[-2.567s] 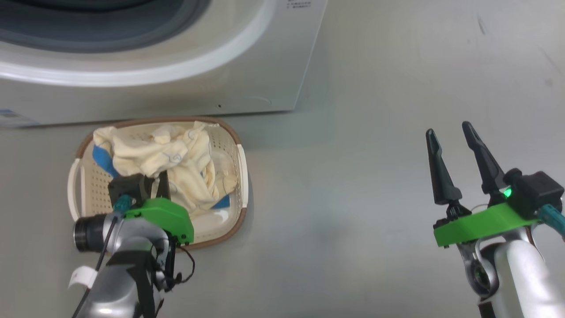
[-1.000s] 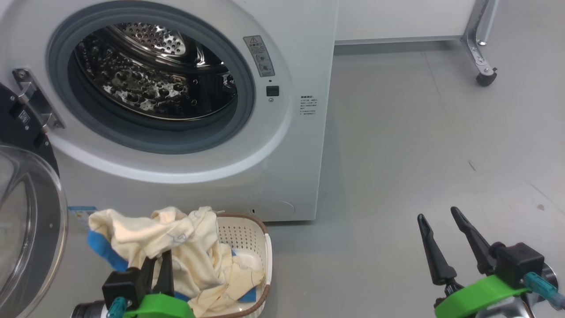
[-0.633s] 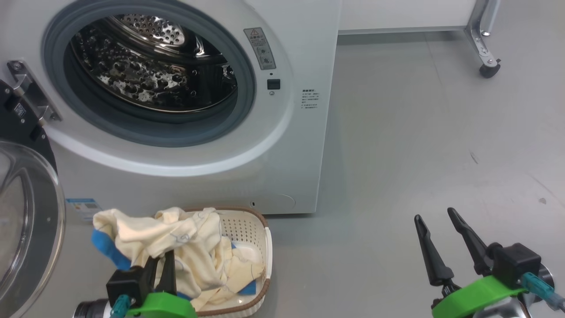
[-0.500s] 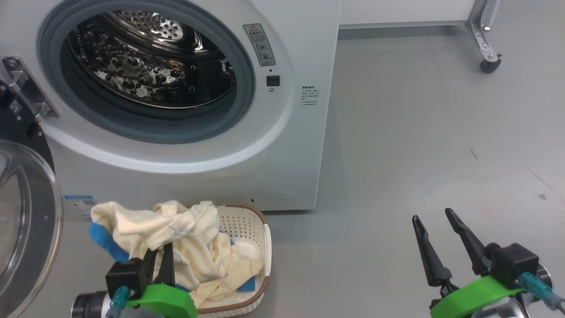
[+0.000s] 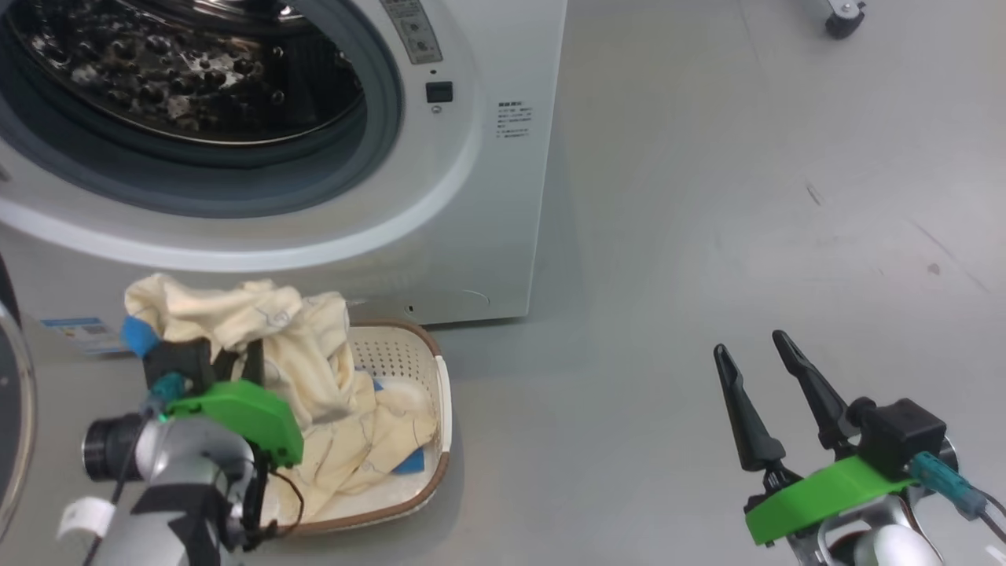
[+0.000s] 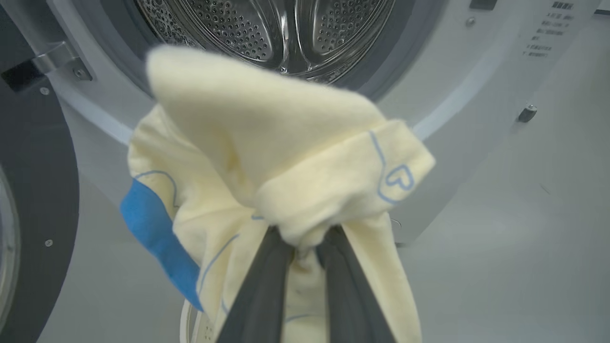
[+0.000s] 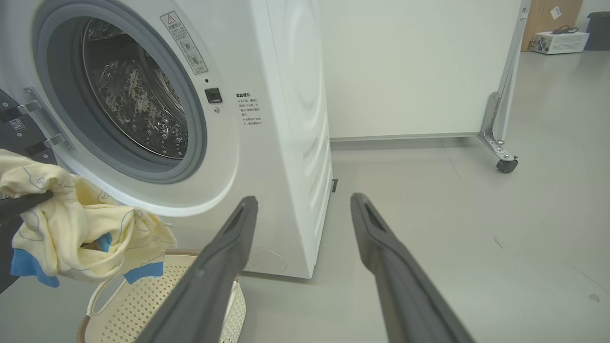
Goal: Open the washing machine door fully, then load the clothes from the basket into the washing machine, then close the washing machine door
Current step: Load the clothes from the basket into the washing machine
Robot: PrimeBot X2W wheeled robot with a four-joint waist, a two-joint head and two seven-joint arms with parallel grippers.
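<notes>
My left gripper (image 5: 240, 360) is shut on the clothes (image 5: 236, 314), a cream-yellow bundle with blue trim. It holds them up over the basket (image 5: 440, 393), with the fabric hanging clear above it. In the left wrist view the clothes (image 6: 286, 143) hang from the left gripper (image 6: 305, 236) in front of the washing machine (image 6: 476, 95) and its steel drum (image 6: 286, 28). The washing machine door (image 6: 38, 200) stands swung open at the left. My right gripper (image 5: 748, 343) is open over bare floor, far right of the basket.
The washing machine (image 5: 471, 196) has its drum (image 5: 181, 71) open just beyond the basket. Its door (image 5: 6, 393) edges the left of the head view. A frame leg on a caster (image 7: 506, 164) stands at the far right, by a white wall panel (image 7: 405, 71). Grey floor lies between.
The head camera has tilted down and shifted. My left gripper has lifted the clothes higher and leftward out of the basket. The right gripper has moved a little, still open.
</notes>
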